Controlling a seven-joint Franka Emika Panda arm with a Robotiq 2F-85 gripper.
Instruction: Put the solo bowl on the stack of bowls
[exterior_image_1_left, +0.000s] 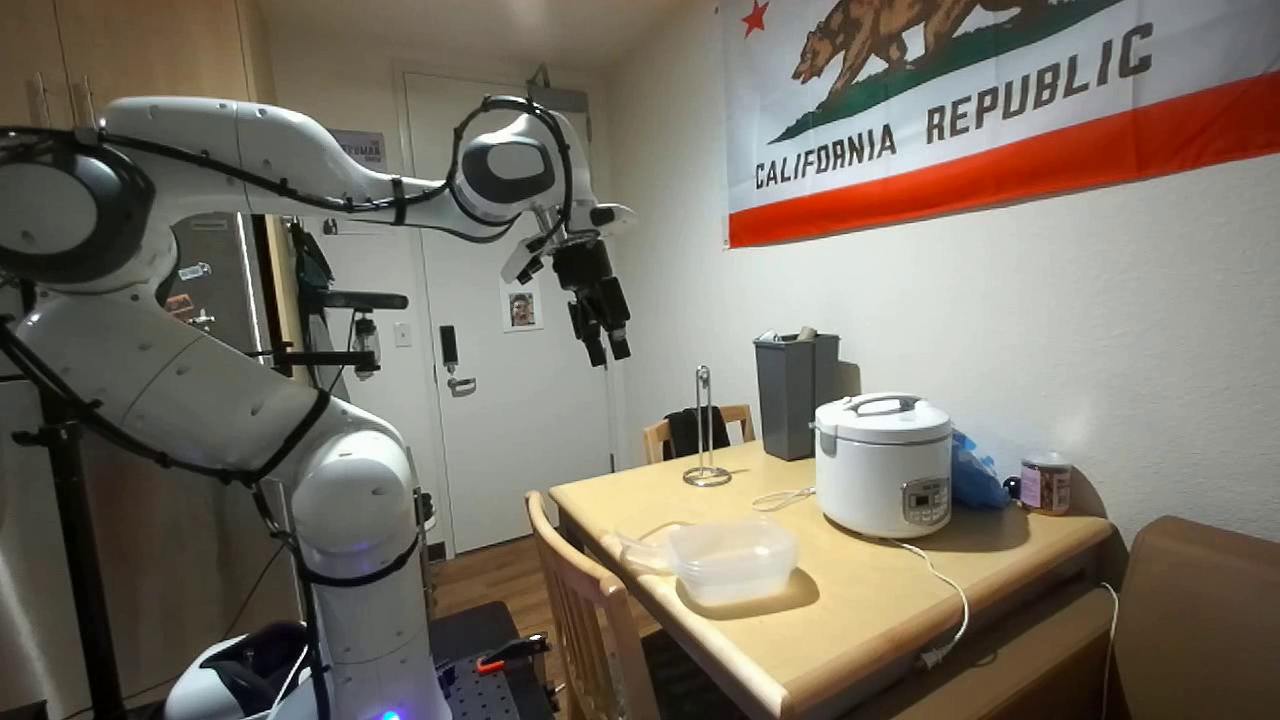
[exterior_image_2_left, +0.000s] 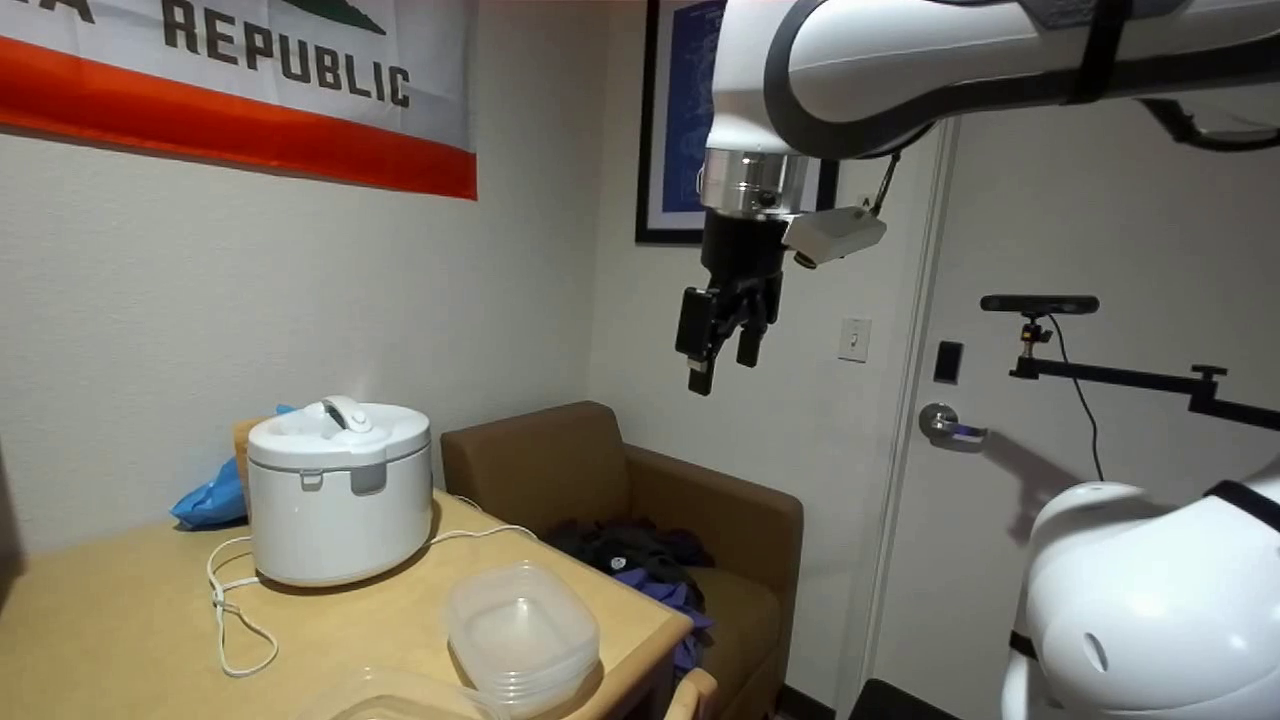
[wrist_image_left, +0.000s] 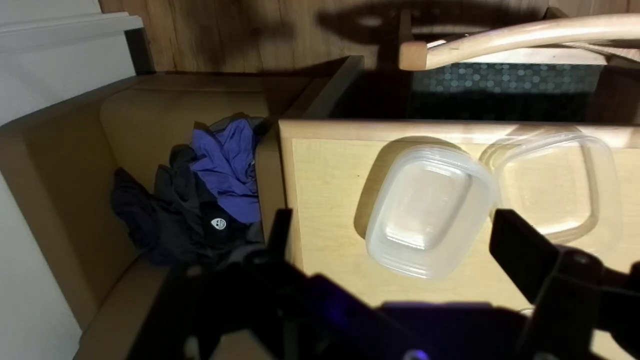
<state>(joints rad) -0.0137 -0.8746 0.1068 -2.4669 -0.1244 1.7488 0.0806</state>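
The stack of clear plastic bowls (wrist_image_left: 425, 210) stands upright near the table's edge. It also shows in both exterior views (exterior_image_1_left: 735, 565) (exterior_image_2_left: 525, 640). The solo bowl (wrist_image_left: 550, 185), clear and shallow-looking, sits right beside the stack. It shows faintly in an exterior view (exterior_image_1_left: 645, 552), and the lower frame edge cuts it off in an exterior view (exterior_image_2_left: 400, 690). I cannot tell whether solo bowl and stack touch. My black gripper (exterior_image_1_left: 609, 357) is open and empty, high above the table, with its fingers pointing down. It also shows in an exterior view (exterior_image_2_left: 724, 376) and the wrist view (wrist_image_left: 393, 215).
A white rice cooker (exterior_image_1_left: 885, 470) with a loose cord stands on the table (exterior_image_1_left: 850, 620). A metal paper-towel stand (exterior_image_1_left: 706, 440) and a grey bin (exterior_image_1_left: 790, 400) are at the far end. A wooden chair (exterior_image_1_left: 585, 590) and a brown armchair (exterior_image_2_left: 720, 480) with clothes flank the table.
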